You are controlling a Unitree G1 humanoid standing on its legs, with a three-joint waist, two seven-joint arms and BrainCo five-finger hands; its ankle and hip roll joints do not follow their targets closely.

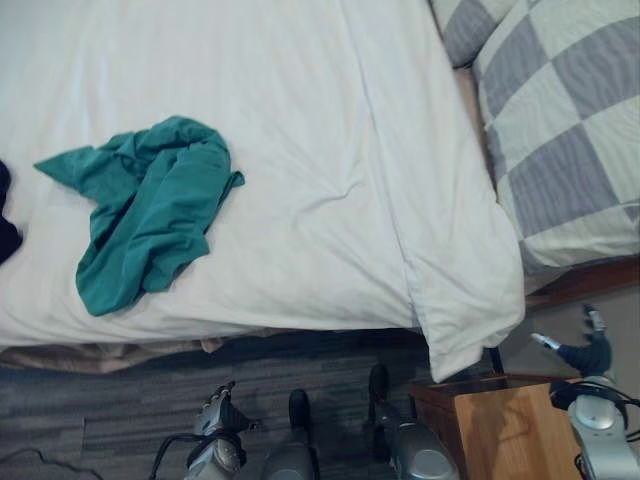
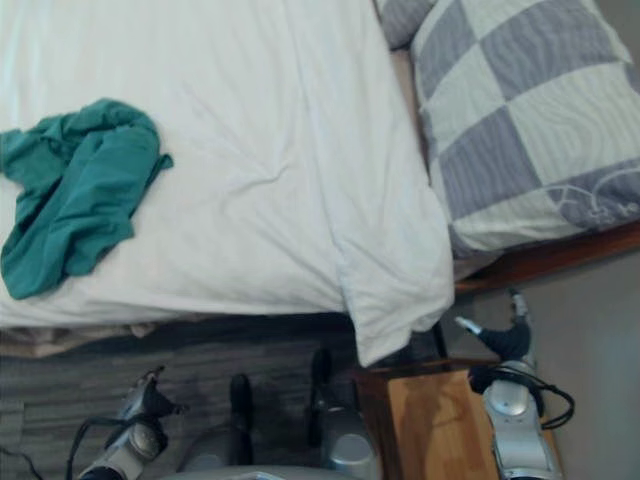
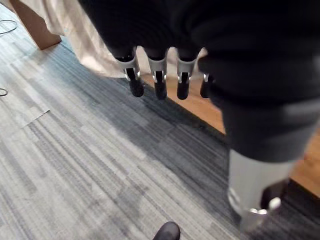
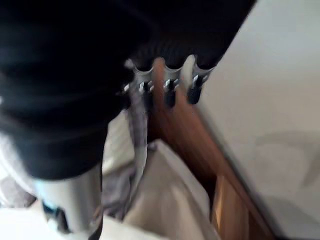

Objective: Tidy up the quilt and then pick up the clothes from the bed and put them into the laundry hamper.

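A white quilt [image 1: 330, 170] is spread flat over the bed, and its corner [image 1: 465, 330] hangs over the near edge. A crumpled teal garment [image 1: 150, 210] lies on the quilt at the left. A dark garment [image 1: 5, 220] peeks in at the far left edge. My left hand [image 1: 218, 412] hangs low over the floor in front of the bed, its fingers [image 3: 159, 75] straight and holding nothing. My right hand [image 1: 585, 352] is beside the bed's near right corner, above the nightstand, with relaxed, empty fingers [image 4: 169, 90].
A grey-and-white checked pillow [image 1: 560, 130] lies at the head of the bed on the right, with a second one [image 1: 465, 25] behind it. A wooden nightstand [image 1: 510, 420] stands under my right arm. Grey plank flooring [image 3: 75, 165] runs along the bed's front.
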